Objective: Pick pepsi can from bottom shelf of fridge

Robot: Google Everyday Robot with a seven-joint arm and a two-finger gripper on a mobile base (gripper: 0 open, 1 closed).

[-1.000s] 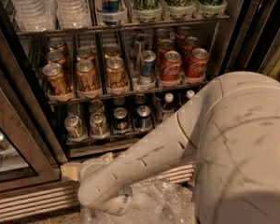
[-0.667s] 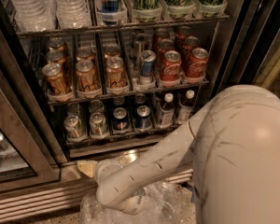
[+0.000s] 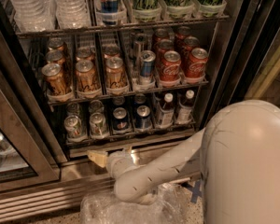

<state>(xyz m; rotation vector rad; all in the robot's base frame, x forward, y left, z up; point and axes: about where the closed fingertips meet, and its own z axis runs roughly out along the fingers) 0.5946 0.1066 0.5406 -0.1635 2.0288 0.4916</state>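
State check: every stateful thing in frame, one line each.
Steel-framed glass-door drinks fridge: door open.
Dark navy pepsi can: upright, front of bottom wire shelf, not grasped.
Tan robot hand: low at the fridge sill, below that shelf, apart from the can.
Small white-capped bottles: upright, capped.

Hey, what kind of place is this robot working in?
Probably a shop or office pantry: there's a stainless steel glass-door drinks cooler, wire racks of gold cans and red cans, and clear plastic water bottles on top. The robot's tool sits low by the cooler's base.
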